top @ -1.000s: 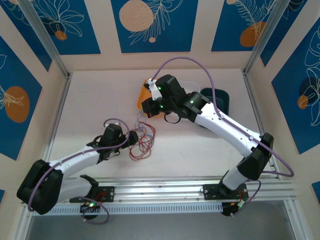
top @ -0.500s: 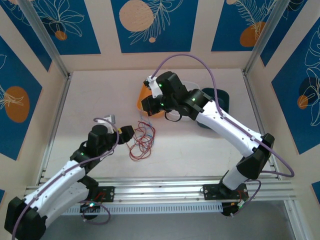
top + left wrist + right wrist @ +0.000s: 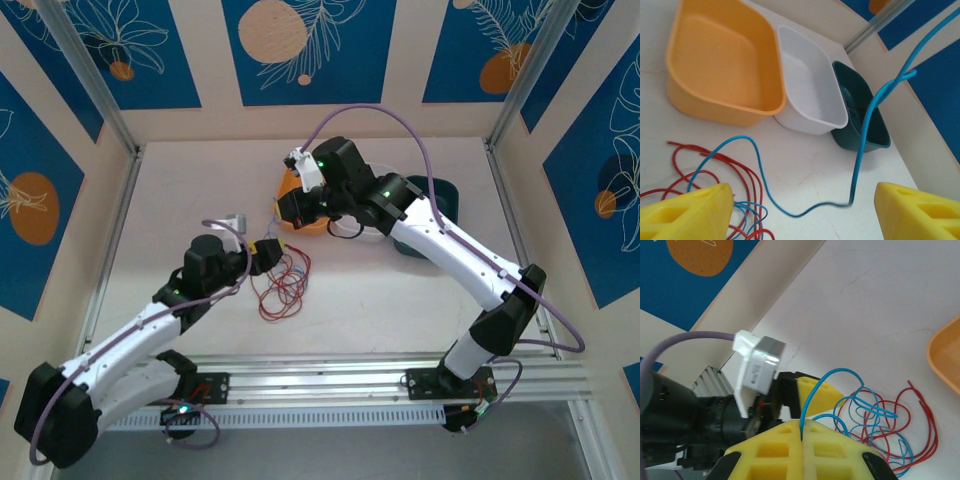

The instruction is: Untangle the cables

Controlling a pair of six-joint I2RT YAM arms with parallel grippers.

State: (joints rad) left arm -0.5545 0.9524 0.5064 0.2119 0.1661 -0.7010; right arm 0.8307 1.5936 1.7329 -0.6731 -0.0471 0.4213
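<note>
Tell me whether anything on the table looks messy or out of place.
The red and blue cables lie in a tangled heap beside the orange bin. One blue cable rises off the table, pinched in the right arm's fingers. Nothing looks spilled or damaged.

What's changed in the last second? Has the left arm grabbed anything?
The left gripper rose and moved toward the back, up to the blue cable. Its jaws stand open astride the blue cable, gripping nothing. The right gripper edged slightly left. Unchanged: its jaws stay shut on the blue cable, and the red cables lie where they were.
</note>
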